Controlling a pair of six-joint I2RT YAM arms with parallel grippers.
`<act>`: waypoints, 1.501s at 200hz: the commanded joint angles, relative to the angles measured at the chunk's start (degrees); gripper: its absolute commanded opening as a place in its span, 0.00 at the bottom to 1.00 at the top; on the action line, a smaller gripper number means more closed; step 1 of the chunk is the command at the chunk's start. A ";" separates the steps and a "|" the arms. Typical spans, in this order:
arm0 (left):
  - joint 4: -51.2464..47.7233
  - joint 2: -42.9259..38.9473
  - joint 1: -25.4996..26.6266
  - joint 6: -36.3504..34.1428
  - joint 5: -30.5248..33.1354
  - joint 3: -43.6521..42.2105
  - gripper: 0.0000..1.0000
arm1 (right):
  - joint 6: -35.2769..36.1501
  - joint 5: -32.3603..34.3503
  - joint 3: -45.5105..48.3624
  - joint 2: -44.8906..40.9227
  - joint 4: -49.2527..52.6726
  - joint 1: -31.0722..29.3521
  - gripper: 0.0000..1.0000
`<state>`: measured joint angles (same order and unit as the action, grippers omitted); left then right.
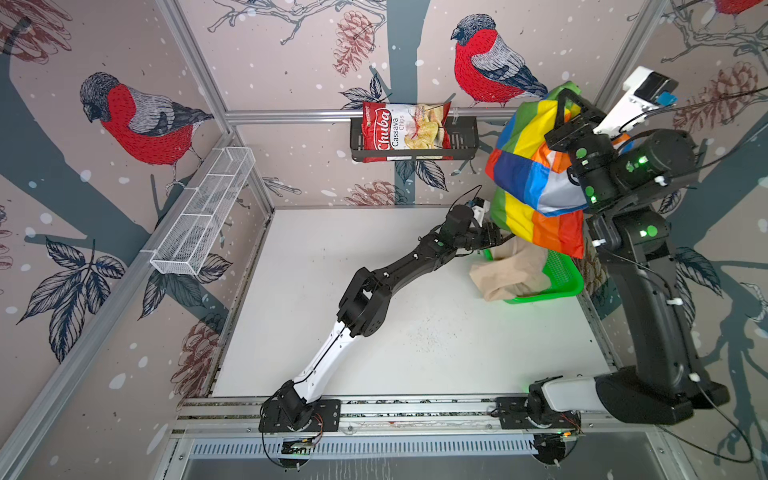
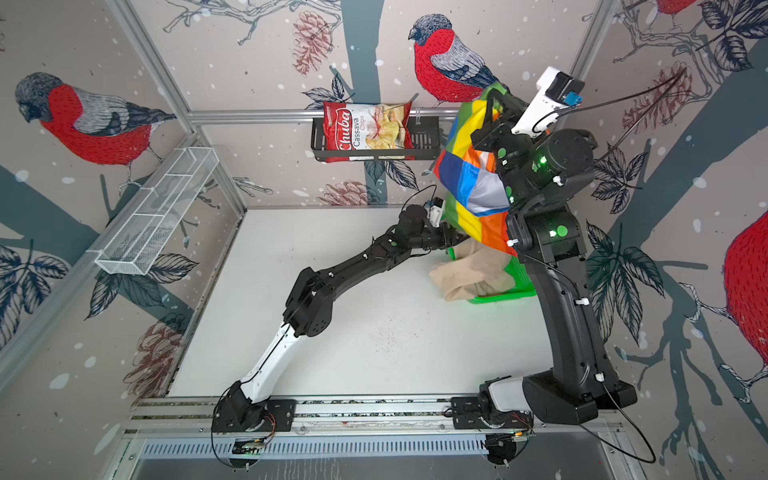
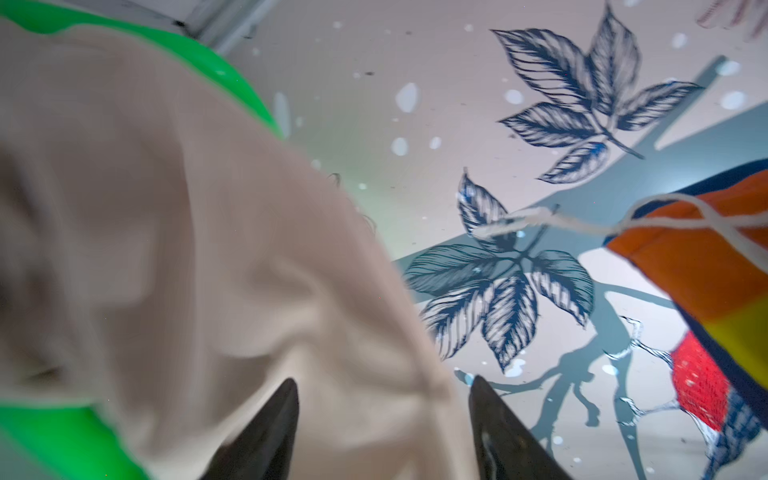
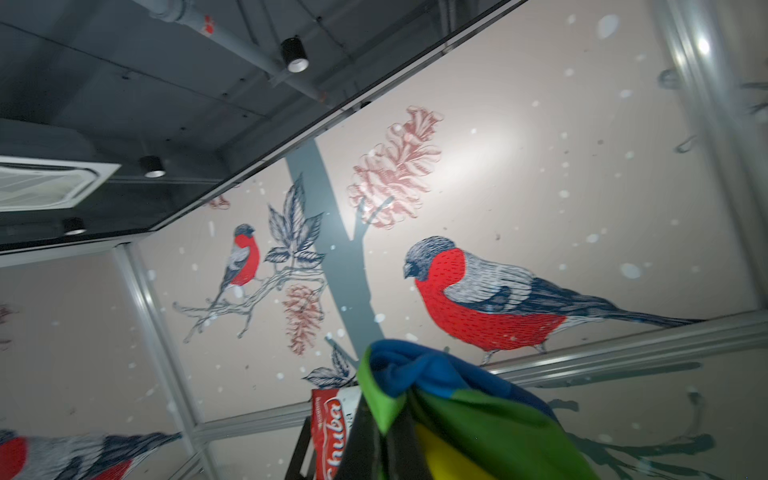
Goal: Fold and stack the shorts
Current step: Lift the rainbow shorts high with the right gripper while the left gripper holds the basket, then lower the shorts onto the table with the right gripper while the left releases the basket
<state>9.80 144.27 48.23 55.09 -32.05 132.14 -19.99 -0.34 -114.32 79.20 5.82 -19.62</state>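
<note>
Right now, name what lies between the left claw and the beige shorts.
Nothing: the left wrist view shows the beige shorts right at the open left claw.

A bunched pair of thin rainbow-striped shorts (image 4: 449,415) fills the lower middle of the frame, showing blue, green and yellow bands and a twisted blue fold at the top. Just left of it, at the bottom edge, a red crinkled chips bag (image 4: 328,432) peeks out, partly covered by the cloth. Behind is pale wallpaper (image 4: 540,166) with red-breasted birds and pine cones. The upper left shows a dark ceiling (image 4: 124,83) with round spotlights.
</note>
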 commanded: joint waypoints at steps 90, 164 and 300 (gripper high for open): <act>18.54 -37.47 -18.77 2.31 2.51 -52.75 0.72 | -4.71 -7.21 12.20 -2.38 -10.17 -9.62 0.03; 10.82 -65.93 -35.48 -1.54 10.47 -84.79 0.71 | 2.59 7.72 21.34 2.92 -6.53 -26.94 0.06; -1.72 -73.82 -39.61 -7.09 22.47 -92.97 0.71 | -2.73 35.36 52.88 -5.61 5.42 -25.21 0.84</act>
<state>5.80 67.83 8.73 48.80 -8.93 39.27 -26.15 27.92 -60.73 74.72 12.01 -41.85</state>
